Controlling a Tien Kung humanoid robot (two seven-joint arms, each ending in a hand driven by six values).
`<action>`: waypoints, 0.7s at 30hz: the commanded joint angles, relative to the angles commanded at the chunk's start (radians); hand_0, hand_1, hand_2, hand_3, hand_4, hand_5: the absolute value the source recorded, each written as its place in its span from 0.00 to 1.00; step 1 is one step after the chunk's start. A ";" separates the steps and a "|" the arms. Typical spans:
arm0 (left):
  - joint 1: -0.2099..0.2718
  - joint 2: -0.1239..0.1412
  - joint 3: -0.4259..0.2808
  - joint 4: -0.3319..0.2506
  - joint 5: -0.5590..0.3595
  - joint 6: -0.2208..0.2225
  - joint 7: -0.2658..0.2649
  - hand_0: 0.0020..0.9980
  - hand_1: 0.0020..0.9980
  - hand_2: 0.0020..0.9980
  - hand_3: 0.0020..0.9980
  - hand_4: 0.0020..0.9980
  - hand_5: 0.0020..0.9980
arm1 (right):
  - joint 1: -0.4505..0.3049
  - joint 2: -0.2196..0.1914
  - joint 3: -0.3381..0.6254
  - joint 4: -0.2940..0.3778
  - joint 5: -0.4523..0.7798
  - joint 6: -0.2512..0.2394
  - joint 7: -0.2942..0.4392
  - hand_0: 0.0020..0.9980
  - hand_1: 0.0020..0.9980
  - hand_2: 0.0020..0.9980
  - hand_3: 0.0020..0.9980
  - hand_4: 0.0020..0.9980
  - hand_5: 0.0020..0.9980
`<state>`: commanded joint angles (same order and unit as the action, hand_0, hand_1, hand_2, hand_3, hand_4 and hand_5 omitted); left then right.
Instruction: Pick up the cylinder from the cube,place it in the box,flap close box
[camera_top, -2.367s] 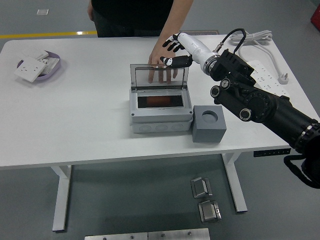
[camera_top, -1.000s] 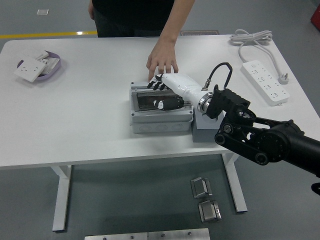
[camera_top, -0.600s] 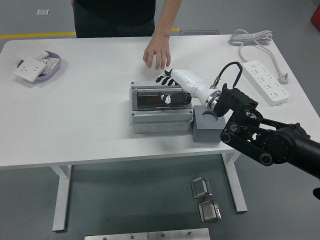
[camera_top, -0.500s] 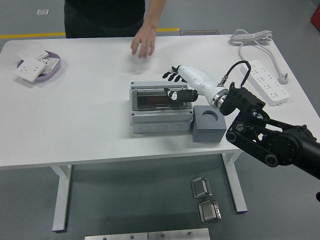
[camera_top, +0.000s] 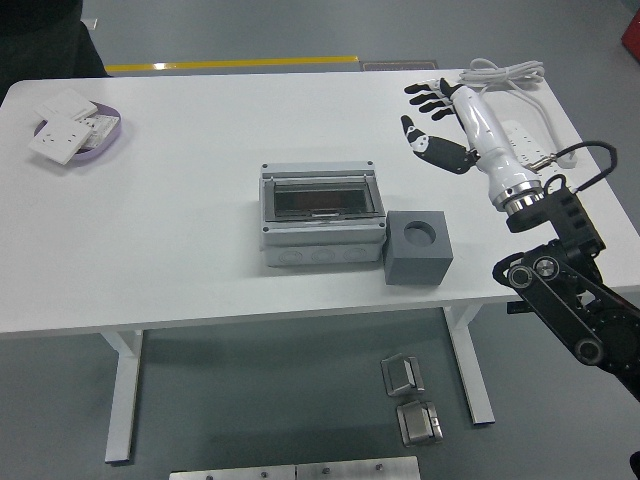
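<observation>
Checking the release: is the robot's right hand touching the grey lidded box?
Apart. The head view shows the right hand open, with bare white table between it and the grey box.

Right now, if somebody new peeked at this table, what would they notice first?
Probably the robot's white right hand, held up over the table's right side with its black fingers spread, holding nothing. Next comes the grey box in the middle, its see-through lid shut, with the grey cube beside it showing an empty round hole on top.
</observation>
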<state>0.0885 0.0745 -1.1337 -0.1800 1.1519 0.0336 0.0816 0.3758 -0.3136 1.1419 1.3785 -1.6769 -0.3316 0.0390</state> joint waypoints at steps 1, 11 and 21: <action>0.000 0.000 0.001 0.000 -0.001 0.000 -0.001 0.60 0.62 0.61 0.61 0.66 0.30 | -0.033 0.001 0.047 -0.003 0.024 -0.006 0.017 0.57 0.62 0.65 0.69 0.59 0.27; 0.002 0.001 0.003 0.000 -0.002 0.002 -0.001 0.60 0.62 0.61 0.61 0.66 0.30 | -0.191 0.042 0.294 -0.027 0.222 -0.011 0.143 0.59 0.62 0.65 0.69 0.58 0.26; 0.004 0.007 0.002 0.000 0.002 0.001 0.000 0.60 0.62 0.61 0.61 0.66 0.30 | -0.208 0.077 0.331 -0.049 0.348 -0.011 0.203 0.60 0.63 0.65 0.68 0.59 0.25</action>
<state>0.0928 0.0816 -1.1320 -0.1800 1.1544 0.0350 0.0817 0.1677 -0.2370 1.4728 1.3299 -1.3287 -0.3422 0.2424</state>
